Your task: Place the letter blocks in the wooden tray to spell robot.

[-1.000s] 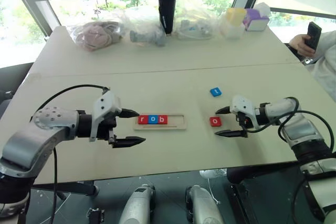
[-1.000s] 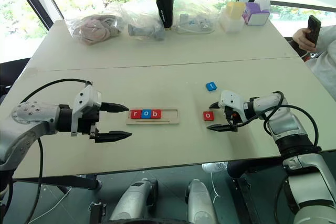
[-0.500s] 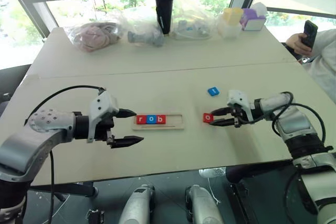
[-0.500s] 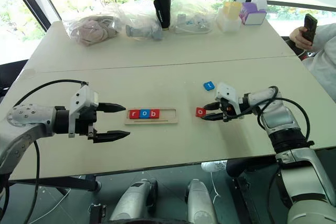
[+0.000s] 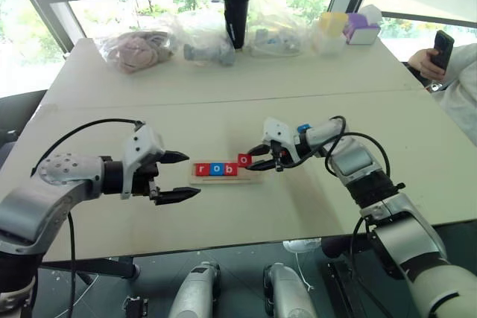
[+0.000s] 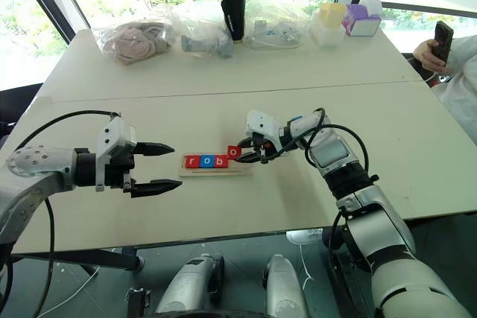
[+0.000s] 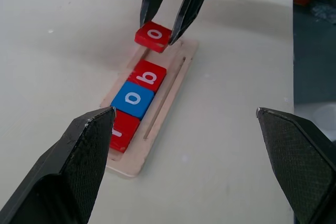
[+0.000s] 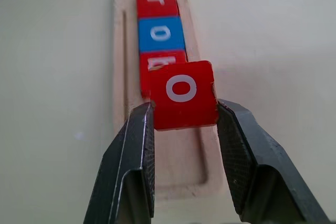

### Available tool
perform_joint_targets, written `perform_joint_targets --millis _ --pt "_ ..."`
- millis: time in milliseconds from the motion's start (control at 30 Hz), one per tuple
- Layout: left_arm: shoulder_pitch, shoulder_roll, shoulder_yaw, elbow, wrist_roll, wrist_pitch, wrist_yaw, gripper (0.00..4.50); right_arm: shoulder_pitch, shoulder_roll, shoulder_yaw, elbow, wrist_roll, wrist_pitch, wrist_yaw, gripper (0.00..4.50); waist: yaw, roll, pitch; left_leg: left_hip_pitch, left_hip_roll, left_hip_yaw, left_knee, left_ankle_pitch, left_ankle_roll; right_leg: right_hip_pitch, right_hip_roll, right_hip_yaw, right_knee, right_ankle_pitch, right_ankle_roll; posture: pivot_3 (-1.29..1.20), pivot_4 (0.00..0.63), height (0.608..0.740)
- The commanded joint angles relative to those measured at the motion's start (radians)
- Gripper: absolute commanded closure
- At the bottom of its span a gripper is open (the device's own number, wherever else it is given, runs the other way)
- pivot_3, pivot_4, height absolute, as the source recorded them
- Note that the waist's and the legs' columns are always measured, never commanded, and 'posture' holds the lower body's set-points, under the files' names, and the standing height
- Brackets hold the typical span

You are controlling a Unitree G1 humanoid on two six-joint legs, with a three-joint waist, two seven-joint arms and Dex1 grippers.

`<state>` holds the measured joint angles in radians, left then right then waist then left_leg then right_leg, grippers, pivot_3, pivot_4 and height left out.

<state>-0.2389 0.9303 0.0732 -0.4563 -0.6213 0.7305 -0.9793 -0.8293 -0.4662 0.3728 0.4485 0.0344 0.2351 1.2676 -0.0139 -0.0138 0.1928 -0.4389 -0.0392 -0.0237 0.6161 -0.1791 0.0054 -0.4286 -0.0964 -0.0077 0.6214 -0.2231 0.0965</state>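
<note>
The wooden tray [image 5: 223, 179] lies mid-table holding a red r [image 5: 201, 170], a blue o [image 5: 214, 170] and a red b [image 5: 228, 170] in a row from its left end. My right gripper [image 8: 184, 107] is shut on a red o block [image 8: 182, 94]. It holds the block tilted just above the tray, over the free slot right of the b. My left gripper [image 5: 189, 175] is open at the tray's left end, with nothing between its fingers. A blue block [image 5: 302, 129] peeks out beside my right forearm.
Along the far edge stand plastic bags [image 5: 138, 48], a black tumbler [image 5: 236, 5] and yellow and purple containers [image 5: 350, 26]. A person's hand holding a phone [image 5: 445, 48] is at the right edge. A seam crosses the table behind the tray.
My right gripper shut on the red o block, lifted it off the table and carried it left to above the tray. My left gripper stayed in place.
</note>
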Motion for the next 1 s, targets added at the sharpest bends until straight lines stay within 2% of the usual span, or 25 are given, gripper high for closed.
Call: perform_joint_targets --millis 33,700,933,1000 --pt "0.009 -0.009 0.032 -0.038 -0.011 -0.006 0.02 0.0 -0.034 0.003 0.006 0.018 -0.021 -0.04 0.02 3.38 0.0 0.0 0.0 0.0 0.0 0.0 0.0 0.0 0.0 0.0 0.0 0.0 0.001 0.0 0.0 0.0 0.15 0.74" --pt "0.009 -0.033 0.019 -0.042 -0.012 -0.004 0.049 0.0 -0.056 0.055 0.008 0.089 -0.069 -0.071 0.024 3.38 0.0 0.0 0.0 0.002 0.001 0.0 0.0 0.002 -0.003 0.0 0.001 0.0 0.006 0.0 0.0 0.0 0.15 0.74" --pt "0.008 -0.038 0.016 -0.04 -0.009 -0.003 0.053 0.0 -0.059 0.06 -0.009 0.046 -0.058 -0.08 0.019 0.1 -0.001 0.0 0.0 0.003 0.001 -0.001 0.0 0.002 -0.003 0.0 0.001 0.0 0.007 0.0 0.0 0.0 0.15 0.74" --pt "0.007 -0.038 0.016 -0.038 -0.008 -0.004 0.053 0.0 -0.07 0.06 -0.032 0.022 -0.039 -0.071 0.011 0.1 -0.002 0.0 0.0 0.003 0.001 -0.001 0.0 0.002 -0.003 0.0 0.001 0.0 0.007 0.0 0.0 0.0 0.15 0.74"
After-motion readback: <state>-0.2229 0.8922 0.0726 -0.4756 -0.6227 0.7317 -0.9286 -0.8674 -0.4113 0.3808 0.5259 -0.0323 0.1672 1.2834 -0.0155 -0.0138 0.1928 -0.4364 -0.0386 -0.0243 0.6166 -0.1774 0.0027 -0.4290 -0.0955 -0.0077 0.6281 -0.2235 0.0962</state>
